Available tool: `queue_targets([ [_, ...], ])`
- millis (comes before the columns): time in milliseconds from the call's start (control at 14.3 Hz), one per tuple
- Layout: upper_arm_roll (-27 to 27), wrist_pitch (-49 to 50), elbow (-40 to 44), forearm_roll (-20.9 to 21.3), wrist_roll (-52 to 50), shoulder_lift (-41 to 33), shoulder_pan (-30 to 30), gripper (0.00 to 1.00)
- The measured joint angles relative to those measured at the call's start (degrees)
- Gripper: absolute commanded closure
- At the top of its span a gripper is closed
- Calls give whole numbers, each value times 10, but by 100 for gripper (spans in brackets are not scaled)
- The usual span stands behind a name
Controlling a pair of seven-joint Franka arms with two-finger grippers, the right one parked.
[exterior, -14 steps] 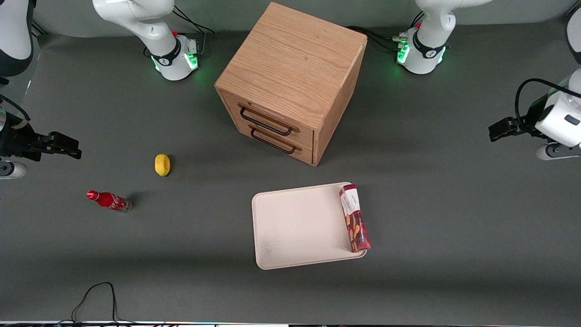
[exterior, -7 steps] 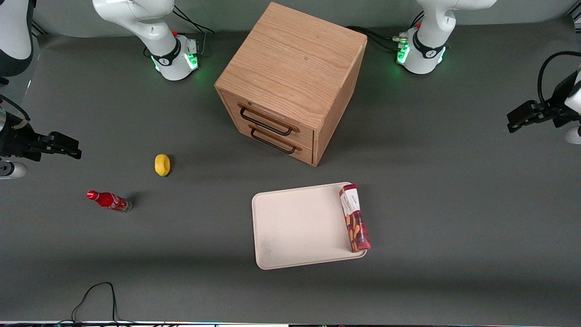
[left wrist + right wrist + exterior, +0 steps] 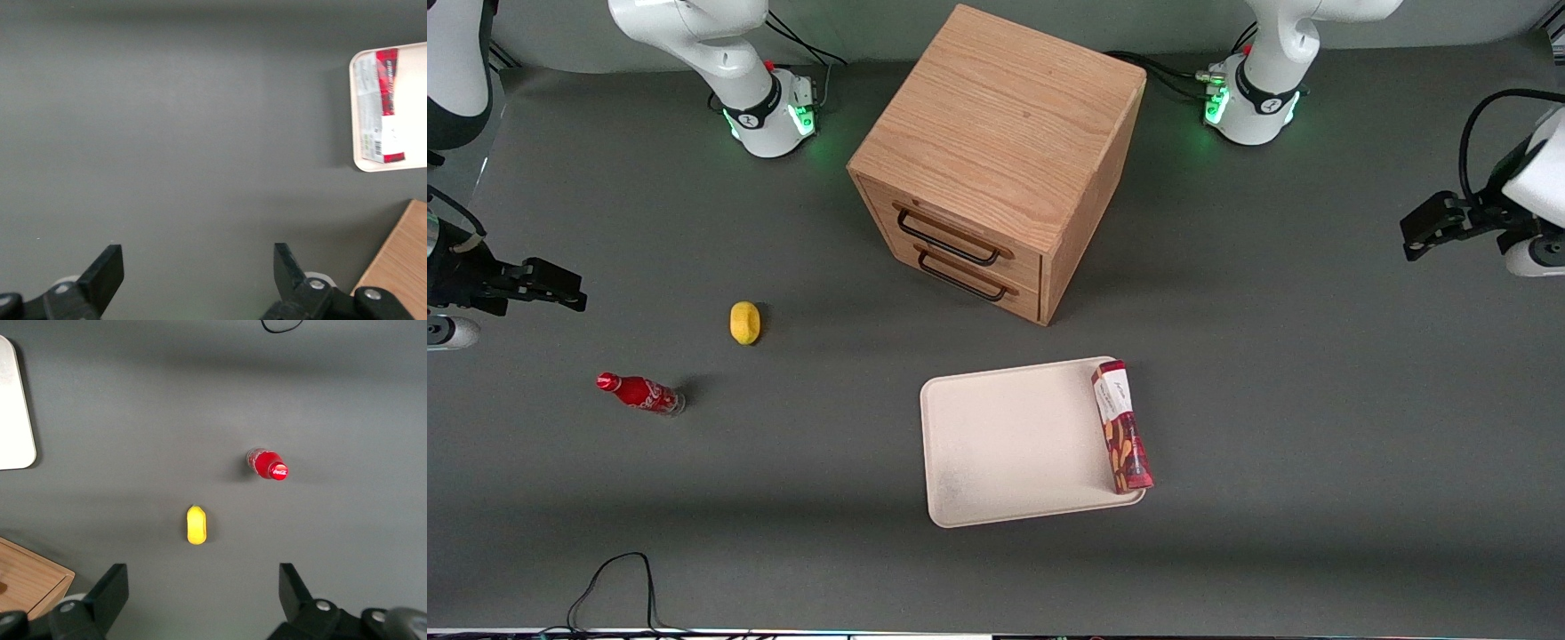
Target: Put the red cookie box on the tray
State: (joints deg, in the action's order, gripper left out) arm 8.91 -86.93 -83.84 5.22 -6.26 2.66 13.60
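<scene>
The red cookie box (image 3: pixel 1122 427) lies flat on the off-white tray (image 3: pixel 1005 444), along the tray's edge toward the working arm's end of the table. In the left wrist view the red cookie box (image 3: pixel 387 100) rests just inside the tray's rim (image 3: pixel 354 113). My left gripper (image 3: pixel 1414 236) hangs open and empty over bare table near the working arm's end, well away from the tray and farther from the front camera than it. Between its fingertips (image 3: pixel 198 257) only grey table shows.
A wooden drawer cabinet (image 3: pixel 996 160) with two shut drawers stands farther from the camera than the tray; a corner of the cabinet (image 3: pixel 400 260) shows by the gripper. A lemon (image 3: pixel 744 322) and a red soda bottle (image 3: pixel 640 392) lie toward the parked arm's end.
My left gripper mainly rose, with only a small sideways shift. The cookie box and the tray have not moved.
</scene>
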Motion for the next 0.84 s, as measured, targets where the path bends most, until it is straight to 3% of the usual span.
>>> queue_targets([
  [349,23,0,17,2,5,12,0,0],
  [837,13,51,36,2,5,11,-20,0],
])
